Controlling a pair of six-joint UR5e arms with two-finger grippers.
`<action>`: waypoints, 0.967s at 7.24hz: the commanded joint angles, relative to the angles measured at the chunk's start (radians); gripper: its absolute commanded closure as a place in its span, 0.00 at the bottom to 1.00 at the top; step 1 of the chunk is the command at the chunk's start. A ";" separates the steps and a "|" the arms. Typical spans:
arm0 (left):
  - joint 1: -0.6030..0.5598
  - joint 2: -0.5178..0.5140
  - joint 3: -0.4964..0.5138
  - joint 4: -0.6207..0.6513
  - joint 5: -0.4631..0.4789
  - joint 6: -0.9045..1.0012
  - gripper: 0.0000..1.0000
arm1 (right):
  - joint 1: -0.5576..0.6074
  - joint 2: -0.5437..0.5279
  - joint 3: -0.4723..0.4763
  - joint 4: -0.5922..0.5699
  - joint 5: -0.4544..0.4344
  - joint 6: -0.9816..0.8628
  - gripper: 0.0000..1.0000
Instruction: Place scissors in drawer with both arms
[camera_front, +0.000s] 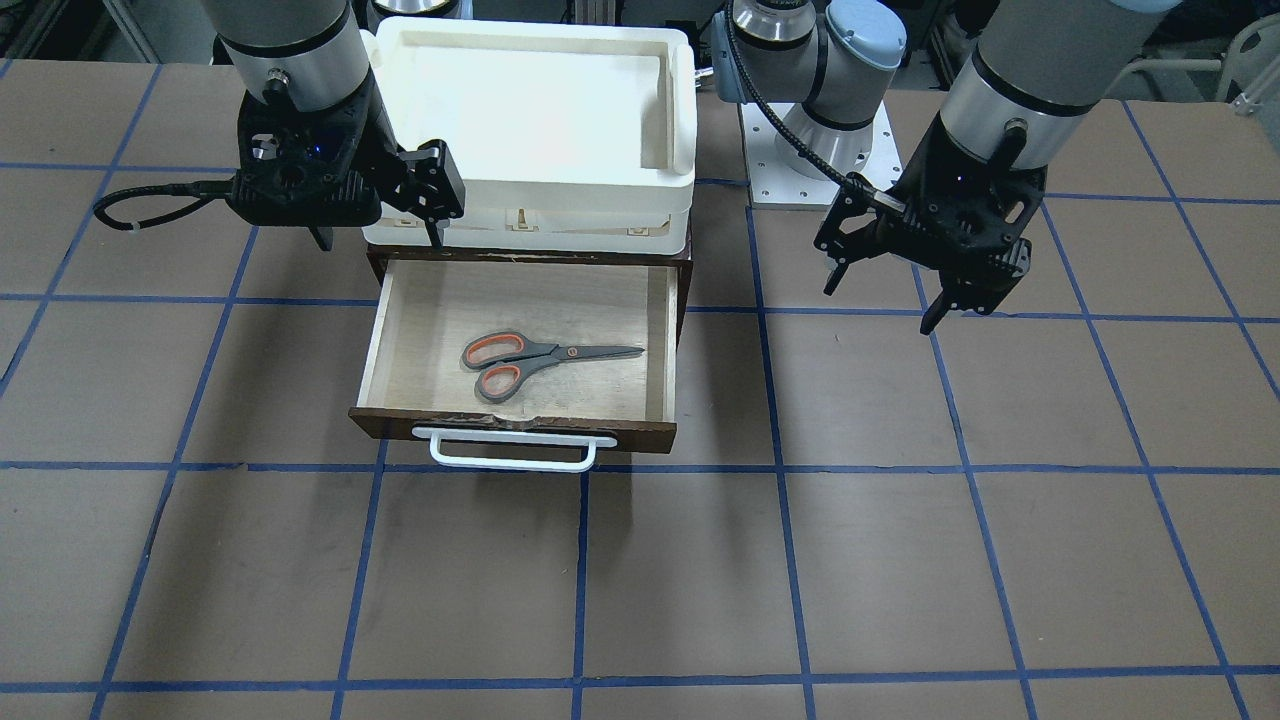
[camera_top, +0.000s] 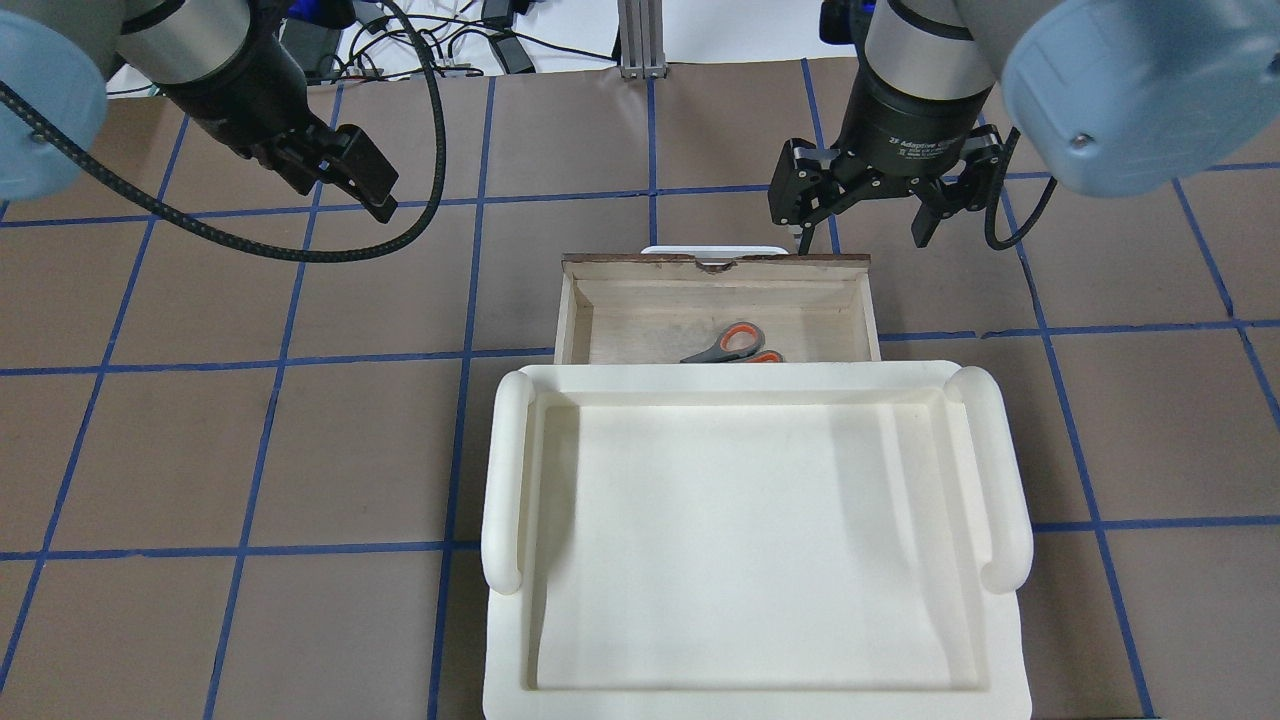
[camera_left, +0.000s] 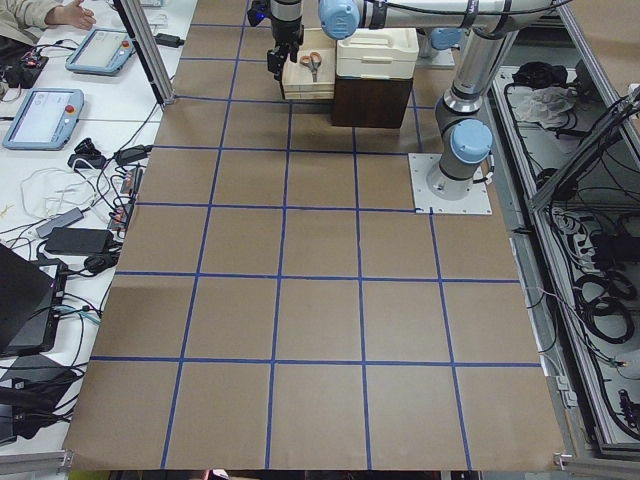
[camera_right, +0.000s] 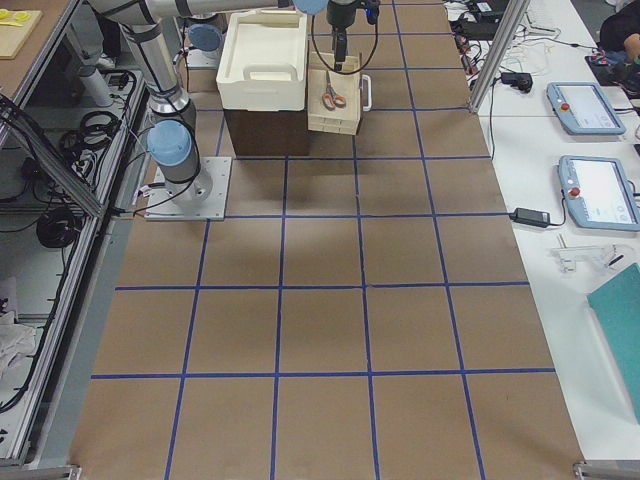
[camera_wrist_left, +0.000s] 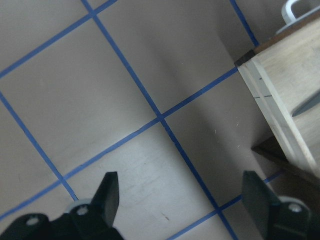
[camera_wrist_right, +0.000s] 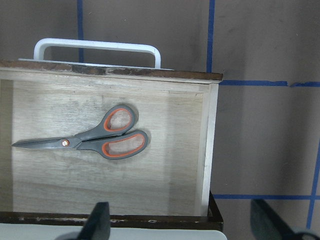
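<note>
The scissors (camera_front: 530, 360) lie flat on the pale floor of the open drawer (camera_front: 400, 425), grey handles with orange lining, blades closed. They also show in the right wrist view (camera_wrist_right: 95, 142) and partly in the overhead view (camera_top: 735, 345). My right gripper (camera_top: 860, 235) is open and empty, hovering above the drawer's side and pointing down; in the front view it (camera_front: 378, 238) hangs by the drawer's back corner. My left gripper (camera_front: 885, 295) is open and empty over bare table, well to the side of the drawer; its fingers (camera_wrist_left: 107, 192) stand wide apart.
A cream-white plastic tray (camera_top: 760, 375) sits on top of the dark cabinet, just behind the pulled-out drawer. The drawer's white bar handle (camera_front: 512, 450) sticks out at the front. The brown table has blue grid tape. The left arm's base plate (camera_front: 800, 175) lies beside the cabinet.
</note>
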 joint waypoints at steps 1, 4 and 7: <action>0.000 0.038 -0.009 -0.047 0.061 -0.217 0.10 | -0.002 -0.005 -0.006 -0.003 0.000 0.002 0.00; -0.001 0.048 -0.009 -0.075 0.052 -0.377 0.10 | -0.005 -0.007 -0.016 -0.017 0.000 0.003 0.00; -0.009 0.054 -0.009 -0.074 0.058 -0.419 0.10 | -0.005 -0.007 -0.016 -0.019 0.001 0.005 0.00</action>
